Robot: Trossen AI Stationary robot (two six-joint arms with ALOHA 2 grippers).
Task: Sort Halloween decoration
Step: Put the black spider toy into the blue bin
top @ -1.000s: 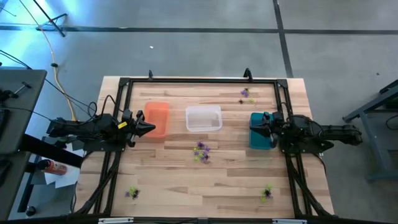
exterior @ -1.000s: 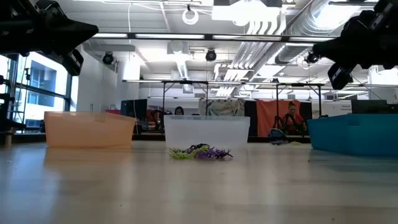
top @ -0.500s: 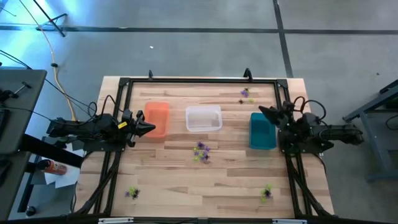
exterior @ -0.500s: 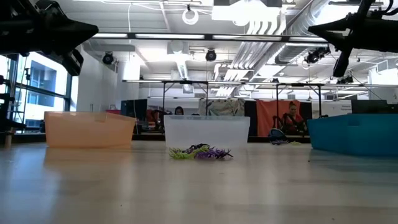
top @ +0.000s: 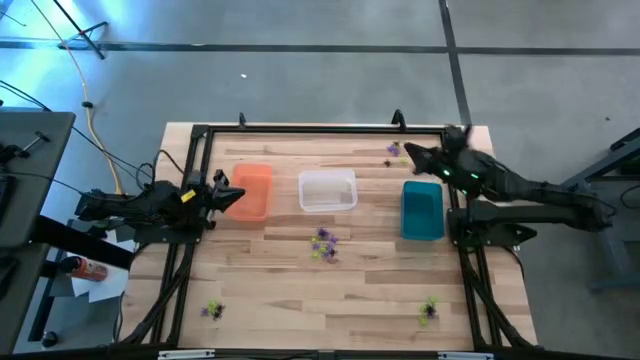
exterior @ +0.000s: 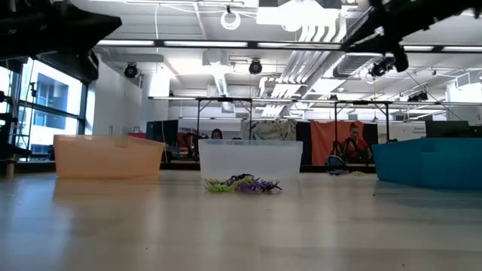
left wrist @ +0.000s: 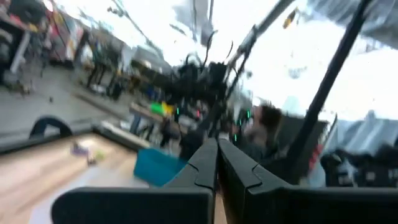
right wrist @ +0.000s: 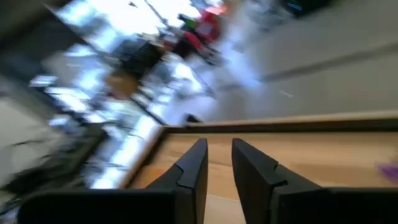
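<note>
The sorting is judged to be at its approach stage, since nothing is held and every visible trinket lies on the counter (top: 270,290) outside the bins. The right tool (top: 408,154) is seen stretched toward the far right corner, above the counter and close to a small cluster of purple and yellow-green spider trinkets (top: 393,151); in the right wrist view its two fingers (right wrist: 190,167) are parted by a narrow gap with nothing between them. The left tool (top: 237,194) is held by the left edge, just beside the orange bin (top: 254,190), its fingers (left wrist: 202,168) pressed together and empty. A second cluster (top: 322,243) lies near the counter's middle, in front of the clear bin (top: 327,190); a third (top: 212,311) sits toward the near left corner and a fourth (top: 428,308) toward the near right corner. The teal bin (top: 421,210) stands by the right edge. The next move is judged to call for the right tool to be lowered over the far right cluster, opened wider, and closed on a single trinket, a delicate pinch given how small and spindly each piece appears.
</note>
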